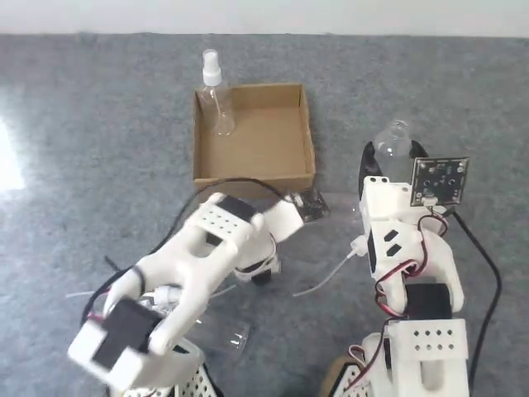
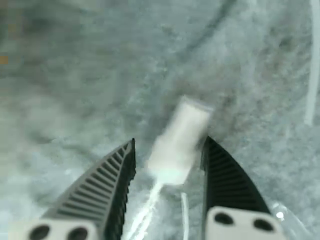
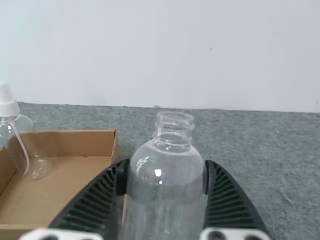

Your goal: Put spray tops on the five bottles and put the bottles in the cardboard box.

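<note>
The right end effector (image 3: 165, 171) clamps an uncapped bottle (image 3: 165, 150); the left end effector (image 2: 169, 145) gapes wide around a spray top (image 2: 182, 135)

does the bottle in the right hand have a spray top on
No, the bottle in the right hand has a bare, open threaded neck.

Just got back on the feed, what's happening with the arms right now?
The right pincer is clamped on an uncapped clear bottle, held upright off to the side of the cardboard box. The left pincer is open around a white spray top lying on the grey table. One capped bottle already stands in a corner of the box.
</note>
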Action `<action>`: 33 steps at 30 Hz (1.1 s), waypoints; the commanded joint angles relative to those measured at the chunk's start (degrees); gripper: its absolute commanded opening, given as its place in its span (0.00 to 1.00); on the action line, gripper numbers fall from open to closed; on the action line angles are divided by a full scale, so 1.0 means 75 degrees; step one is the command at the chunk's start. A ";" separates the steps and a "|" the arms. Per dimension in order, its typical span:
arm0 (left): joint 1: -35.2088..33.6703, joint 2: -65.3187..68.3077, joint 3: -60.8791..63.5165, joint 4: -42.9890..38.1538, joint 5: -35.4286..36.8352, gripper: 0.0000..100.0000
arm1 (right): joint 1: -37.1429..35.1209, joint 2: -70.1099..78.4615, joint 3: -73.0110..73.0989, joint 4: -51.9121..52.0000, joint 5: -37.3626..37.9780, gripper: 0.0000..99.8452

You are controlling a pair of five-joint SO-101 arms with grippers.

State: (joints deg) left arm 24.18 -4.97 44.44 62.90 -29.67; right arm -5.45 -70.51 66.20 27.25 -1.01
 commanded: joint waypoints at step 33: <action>0.0141 -0.1172 -0.1307 0.0774 0.0539 0.01 | 0.0006 -0.0170 -0.0094 -0.0229 -0.0023 0.09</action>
State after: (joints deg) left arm 25.41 -6.11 35.56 68.97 -28.35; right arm -5.45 -70.51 66.20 27.25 -1.01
